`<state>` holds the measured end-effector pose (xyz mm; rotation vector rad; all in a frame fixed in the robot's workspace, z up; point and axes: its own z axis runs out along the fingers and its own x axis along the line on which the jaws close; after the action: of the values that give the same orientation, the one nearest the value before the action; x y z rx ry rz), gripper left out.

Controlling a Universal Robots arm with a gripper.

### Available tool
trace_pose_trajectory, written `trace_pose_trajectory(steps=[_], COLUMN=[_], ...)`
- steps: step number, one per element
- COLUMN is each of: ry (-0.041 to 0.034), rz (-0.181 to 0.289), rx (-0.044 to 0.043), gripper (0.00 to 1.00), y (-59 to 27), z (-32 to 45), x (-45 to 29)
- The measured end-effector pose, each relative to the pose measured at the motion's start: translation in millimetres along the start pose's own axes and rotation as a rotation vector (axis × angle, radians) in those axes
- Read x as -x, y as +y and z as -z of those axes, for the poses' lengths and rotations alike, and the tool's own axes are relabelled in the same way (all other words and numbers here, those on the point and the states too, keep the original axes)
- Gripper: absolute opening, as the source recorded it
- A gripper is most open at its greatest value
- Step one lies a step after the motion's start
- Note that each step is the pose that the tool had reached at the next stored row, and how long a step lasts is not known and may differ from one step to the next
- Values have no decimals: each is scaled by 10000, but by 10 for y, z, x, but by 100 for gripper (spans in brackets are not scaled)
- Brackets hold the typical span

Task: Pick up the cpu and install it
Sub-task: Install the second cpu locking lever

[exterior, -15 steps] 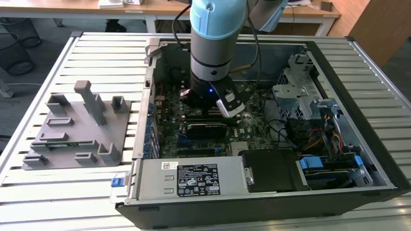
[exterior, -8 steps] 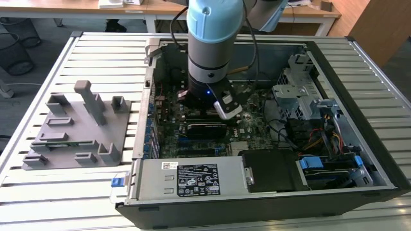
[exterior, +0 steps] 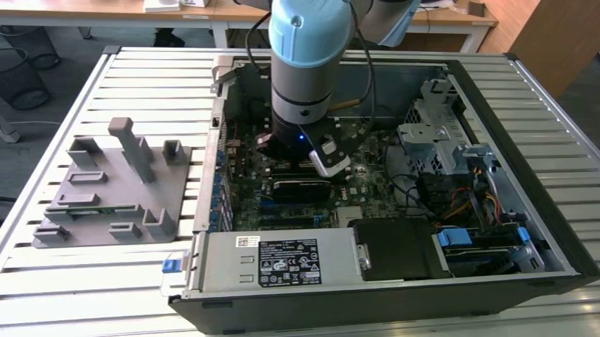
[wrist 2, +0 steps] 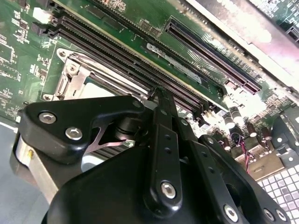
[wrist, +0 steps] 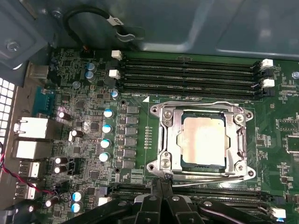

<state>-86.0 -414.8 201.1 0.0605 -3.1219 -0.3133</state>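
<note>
Exterior view: high, angled down on the open computer case (exterior: 394, 175); both wrist views: close above its motherboard (wrist: 93, 121), sharing the CPU socket (wrist: 202, 140).

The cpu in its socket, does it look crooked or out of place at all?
Nothing stands out. In the first wrist view the cpu lies flat and square inside the socket frame, edges parallel to it. The hand sits beside the socket.

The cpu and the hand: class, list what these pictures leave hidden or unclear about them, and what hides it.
- Exterior view: the arm stands over the motherboard and covers the socket.
- Second wrist view: the hand blocks most of the socket; the cpu's surface is covered.
- First wrist view: the cpu lies in the socket, but whether it is fully seated cannot be told; the hand is cut off by the frame edge.
</note>
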Motion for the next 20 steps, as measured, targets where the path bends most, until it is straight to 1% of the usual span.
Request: trace_pose_trajectory(steps=[5,10,14,20], ry=[-3,-4,-7,-10], rz=[0,1,1,1], rx=[62,106,204,287], gripper=[11,11,11,11], y=[-16,-22,-23,-29], z=[-10,-27,-38,-67], x=[-14,-22,-53,-63])
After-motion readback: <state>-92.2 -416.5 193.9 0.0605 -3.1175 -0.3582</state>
